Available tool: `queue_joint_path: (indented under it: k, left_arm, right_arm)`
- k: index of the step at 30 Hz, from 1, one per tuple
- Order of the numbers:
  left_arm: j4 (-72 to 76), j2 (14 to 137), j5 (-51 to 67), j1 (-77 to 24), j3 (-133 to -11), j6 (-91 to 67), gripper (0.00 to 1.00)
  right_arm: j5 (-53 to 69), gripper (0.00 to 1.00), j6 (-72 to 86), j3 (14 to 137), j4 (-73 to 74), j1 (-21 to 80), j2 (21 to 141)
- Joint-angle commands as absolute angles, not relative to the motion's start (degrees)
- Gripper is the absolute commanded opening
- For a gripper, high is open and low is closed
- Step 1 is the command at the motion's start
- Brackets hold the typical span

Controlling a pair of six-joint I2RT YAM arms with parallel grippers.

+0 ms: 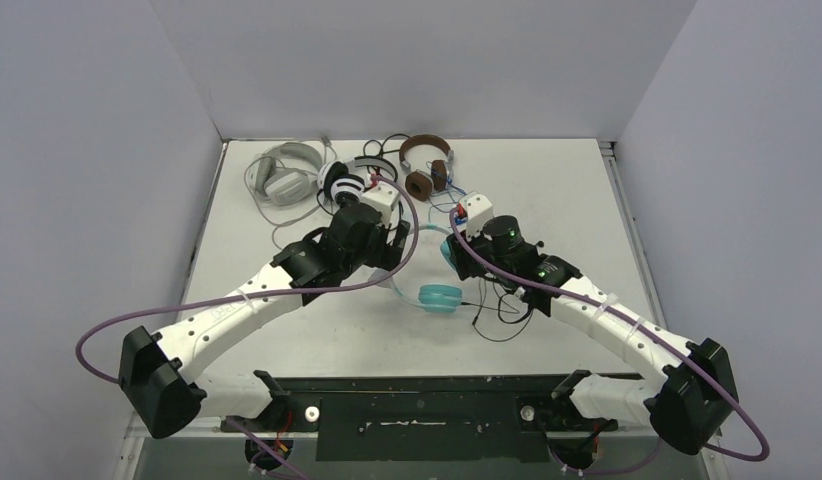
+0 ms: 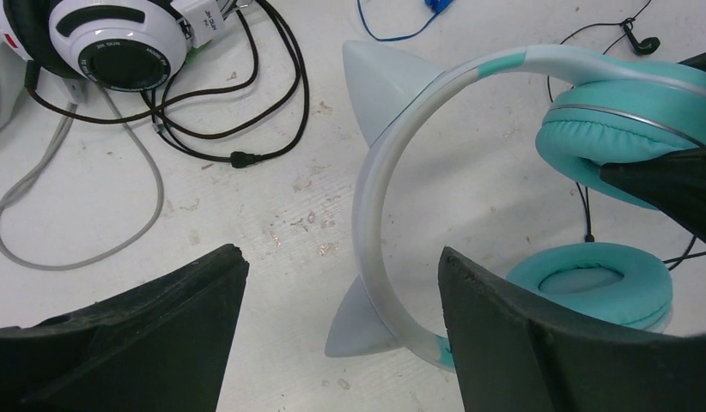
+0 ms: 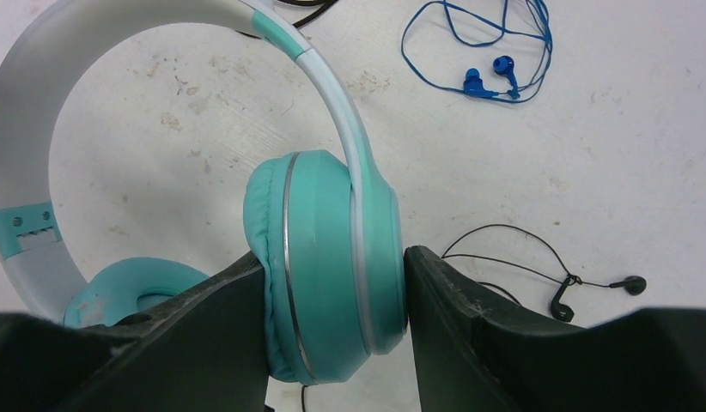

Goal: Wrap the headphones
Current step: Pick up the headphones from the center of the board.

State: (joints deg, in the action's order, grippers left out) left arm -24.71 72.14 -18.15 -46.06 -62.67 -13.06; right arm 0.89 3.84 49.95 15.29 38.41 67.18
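teal headphones (image 3: 319,215) hang central above the worktop (image 1: 587,200), white band (image 3: 92,51) arching leftward, one cup flat, the other on edge, pinched by the right end effector (image 3: 332,257); left end effector (image 2: 343,253) gapes astride the band.

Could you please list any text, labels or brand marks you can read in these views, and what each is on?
Black-and-white headphones, print around the ear cup: too blurred to read.
White tag beside them: lettering too small to read.
No other text visible.
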Motion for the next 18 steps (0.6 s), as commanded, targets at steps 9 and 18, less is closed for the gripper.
queue_joint_path:
  k: [9,18]
  left_arm:
    - [-25.1,76.7,-20.1,-47.0,-65.3,-14.1,0.73]
    - [-25.8,80.4,-20.7,-47.8,-67.5,-15.3,0.44]
  right_arm:
    - [-1.3,0.44,3.6,51.4,11.3,40.2,63.7]
    - [2.9,0.45,3.7,50.9,10.6,41.2,60.4]
